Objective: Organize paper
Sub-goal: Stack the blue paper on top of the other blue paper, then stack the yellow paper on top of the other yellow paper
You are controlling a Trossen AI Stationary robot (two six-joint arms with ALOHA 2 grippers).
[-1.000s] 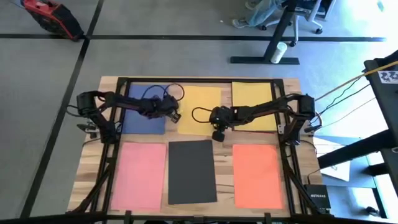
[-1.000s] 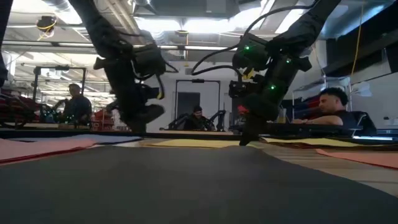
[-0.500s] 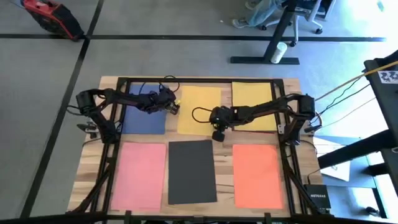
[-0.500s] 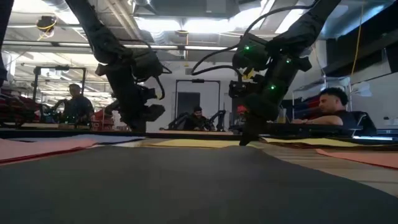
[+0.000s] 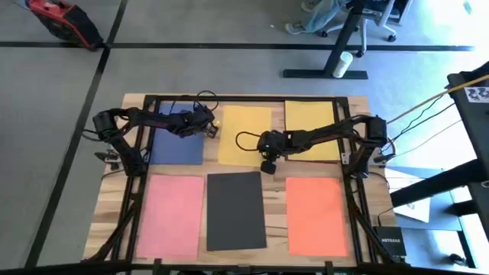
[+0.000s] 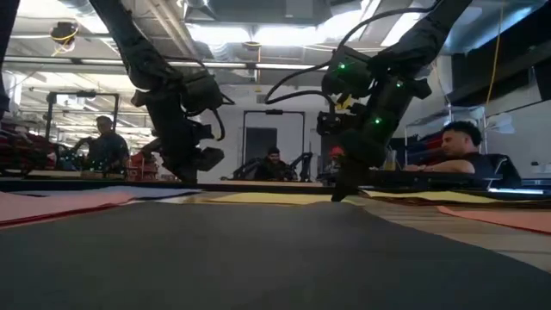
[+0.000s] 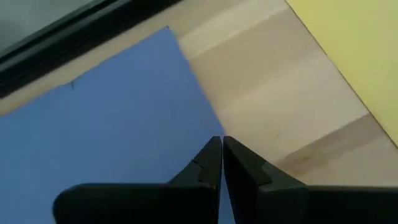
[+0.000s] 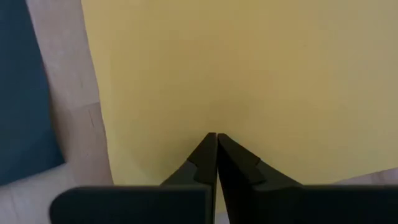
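Note:
Six sheets of paper lie flat on the wooden table: blue point(image 5: 174, 137), yellow point(image 5: 243, 130) and a second yellow point(image 5: 309, 122) along the far side; pink point(image 5: 172, 215), dark grey point(image 5: 235, 211) and orange point(image 5: 315, 215) along the near side. My left gripper point(image 5: 210, 130) is shut, with its tips over the blue sheet's right edge point(image 7: 200, 106). My right gripper point(image 5: 267, 165) is shut, its tips down on the middle yellow sheet point(image 8: 236, 68) near that sheet's near edge. My left gripper's shut fingertips point(image 7: 211, 152) stand at the blue sheet's right edge, slanting down from above; I cannot tell whether they touch the paper. My right gripper presses its shut fingertips point(image 8: 208, 146) down on the middle yellow sheet close to its near edge point(image 8: 292, 180), coming from above. The sheet lies flat on the table.
A black frame point(image 5: 252, 98) runs around the table, with the arm bases at the left point(image 5: 114, 141) and right point(image 5: 370, 137). Bare wood point(image 7: 280, 106) separates the blue and yellow sheets. People point(image 6: 108, 142) sit beyond the far edge.
My left gripper has gone toward the table's far edge and slightly left, along the blue sheet's right edge, staying shut. The sheets lie where they were.

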